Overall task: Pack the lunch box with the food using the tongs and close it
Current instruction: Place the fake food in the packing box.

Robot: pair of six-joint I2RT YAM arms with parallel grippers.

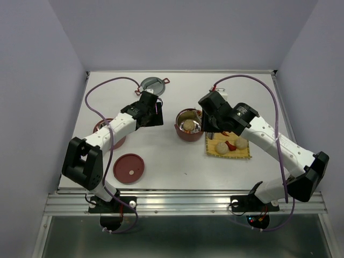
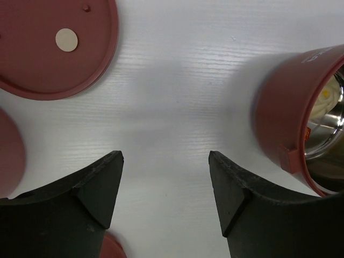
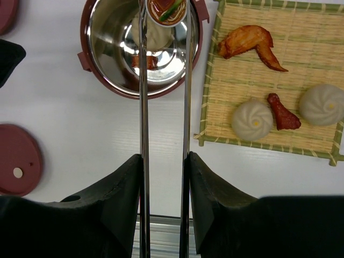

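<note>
My right gripper [image 3: 164,158] is shut on the silver tongs [image 3: 143,107], one arm against each finger. The tongs' tips pinch a tiny round orange-brown and green food piece [image 3: 167,9] over the far rim of the open red lunch box bowl [image 3: 102,80]. A pale bun [image 1: 188,125] lies inside that bowl [image 1: 180,134]. Two buns [image 3: 252,119] [image 3: 322,105], an orange fried wing [image 3: 250,43] and a red drumstick [image 3: 282,112] rest on the yellow mat [image 3: 236,80]. My left gripper [image 2: 165,161] hangs open and empty over bare table, left of the bowl [image 2: 279,123]. The flat red lid [image 1: 129,168] lies near the front.
A second red bowl [image 1: 102,129] sits partly under my left arm. A grey ring-shaped lid with red clips [image 1: 152,84] lies at the back. The mat [image 1: 228,148] lies just right of the open bowl, under my right arm.
</note>
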